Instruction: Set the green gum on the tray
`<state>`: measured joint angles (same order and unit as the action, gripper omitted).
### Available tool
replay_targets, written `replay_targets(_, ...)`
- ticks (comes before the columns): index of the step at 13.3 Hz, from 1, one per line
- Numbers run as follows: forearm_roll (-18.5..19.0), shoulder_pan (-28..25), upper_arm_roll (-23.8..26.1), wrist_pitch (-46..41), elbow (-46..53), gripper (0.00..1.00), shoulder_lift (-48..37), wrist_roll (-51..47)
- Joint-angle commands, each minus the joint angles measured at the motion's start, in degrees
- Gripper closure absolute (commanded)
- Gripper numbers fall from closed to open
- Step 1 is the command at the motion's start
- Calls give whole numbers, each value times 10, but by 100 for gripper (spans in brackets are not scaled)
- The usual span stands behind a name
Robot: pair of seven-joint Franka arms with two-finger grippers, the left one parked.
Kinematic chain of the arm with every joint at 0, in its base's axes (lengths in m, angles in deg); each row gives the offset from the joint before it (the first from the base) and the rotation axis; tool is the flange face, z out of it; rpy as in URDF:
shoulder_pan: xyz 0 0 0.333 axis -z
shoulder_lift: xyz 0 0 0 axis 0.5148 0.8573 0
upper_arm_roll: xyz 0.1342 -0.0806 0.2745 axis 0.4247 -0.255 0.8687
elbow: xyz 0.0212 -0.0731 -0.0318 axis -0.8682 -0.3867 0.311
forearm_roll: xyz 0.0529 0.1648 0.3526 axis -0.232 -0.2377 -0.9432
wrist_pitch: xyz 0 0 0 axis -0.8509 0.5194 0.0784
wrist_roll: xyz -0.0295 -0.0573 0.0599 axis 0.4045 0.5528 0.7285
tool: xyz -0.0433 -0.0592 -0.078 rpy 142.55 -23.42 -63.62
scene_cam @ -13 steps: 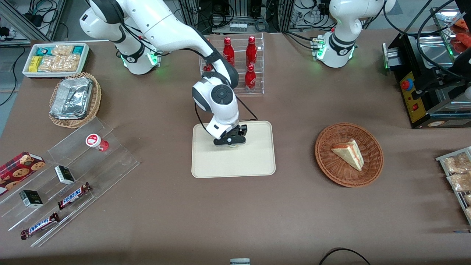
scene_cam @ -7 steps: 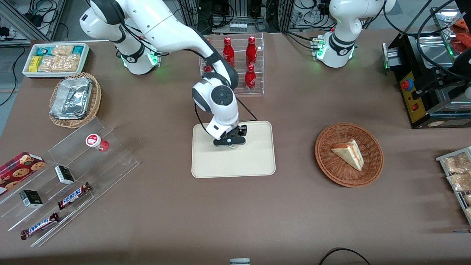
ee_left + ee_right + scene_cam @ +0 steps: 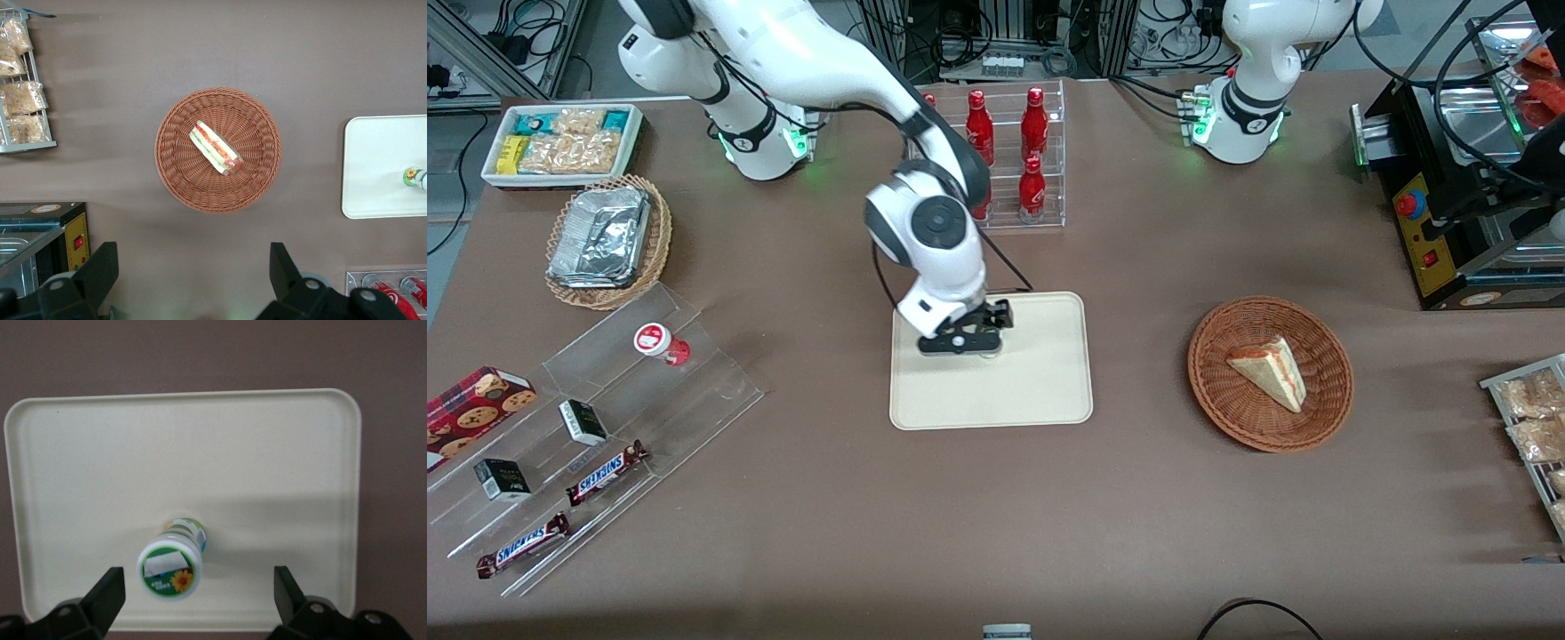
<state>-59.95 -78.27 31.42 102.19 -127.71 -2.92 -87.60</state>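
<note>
Hand (image 3: 199, 595) wide above green gum (image 3: 170, 565), half-hiding tray (image 3: 1040, 391).

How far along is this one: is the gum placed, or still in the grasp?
Placement looks done: the gum stands upright on the tray, free of the fingers. The gripper hangs open just above it, holding nothing. What seems left is only to pull the arm clear of the tray.
</note>
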Motion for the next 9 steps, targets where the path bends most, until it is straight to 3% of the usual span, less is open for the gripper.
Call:
replay_targets(1,1,41,2,-72,-72,1,-135,66)
replay_targets(6,0,165,0,-251,-74,1,-270,161)
replay_targets(9,0,256,-1,-316,-59,1,-301,255)
